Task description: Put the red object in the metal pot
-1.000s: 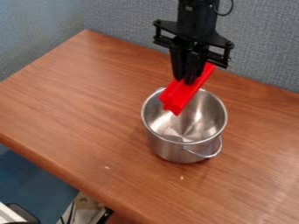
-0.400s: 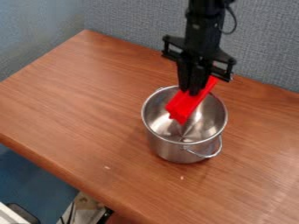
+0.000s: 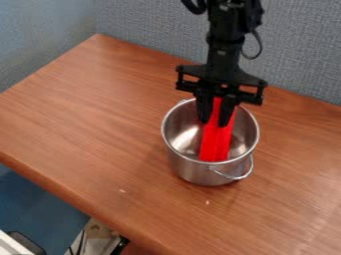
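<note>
The red object [image 3: 214, 141] stands almost upright inside the metal pot [image 3: 174, 139], its lower end on the pot's floor and its top leaning toward the far rim. The pot sits on the wooden table [image 3: 80, 110], right of the middle. My gripper [image 3: 221, 110] hangs straight above the pot, fingers pointing down, one on each side of the block's upper end. The jaws still press against the block, so the gripper is closed on it.
The table's front edge runs diagonally from the left to the bottom right, with a drop to the floor beyond it. A grey-blue wall rises behind the table. The pot's small handle [image 3: 230, 173] faces the front.
The gripper came down over the pot with the tilted red block. The block now stands steeper and deeper in the pot. The jaws are still closed on it.
</note>
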Robot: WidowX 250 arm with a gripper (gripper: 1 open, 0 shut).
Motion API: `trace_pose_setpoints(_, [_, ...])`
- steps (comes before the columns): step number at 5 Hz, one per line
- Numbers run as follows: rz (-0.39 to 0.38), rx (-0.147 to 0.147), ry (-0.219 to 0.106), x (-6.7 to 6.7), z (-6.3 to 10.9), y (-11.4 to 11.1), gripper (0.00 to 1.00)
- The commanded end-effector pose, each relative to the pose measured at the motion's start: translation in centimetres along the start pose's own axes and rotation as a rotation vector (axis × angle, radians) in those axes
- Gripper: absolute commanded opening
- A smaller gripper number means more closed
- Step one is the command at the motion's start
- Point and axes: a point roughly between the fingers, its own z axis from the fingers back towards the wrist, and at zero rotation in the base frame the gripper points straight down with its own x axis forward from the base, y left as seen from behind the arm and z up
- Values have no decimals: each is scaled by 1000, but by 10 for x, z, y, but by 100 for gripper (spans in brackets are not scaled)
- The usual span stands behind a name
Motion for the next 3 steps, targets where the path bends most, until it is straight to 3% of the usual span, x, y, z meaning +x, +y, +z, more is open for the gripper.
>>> trace_pose_setpoints(1, [161,-38,-60,-6,15,-2,100])
trace_pose_setpoints(3, [80,-15,4,-11,-31,2,100])
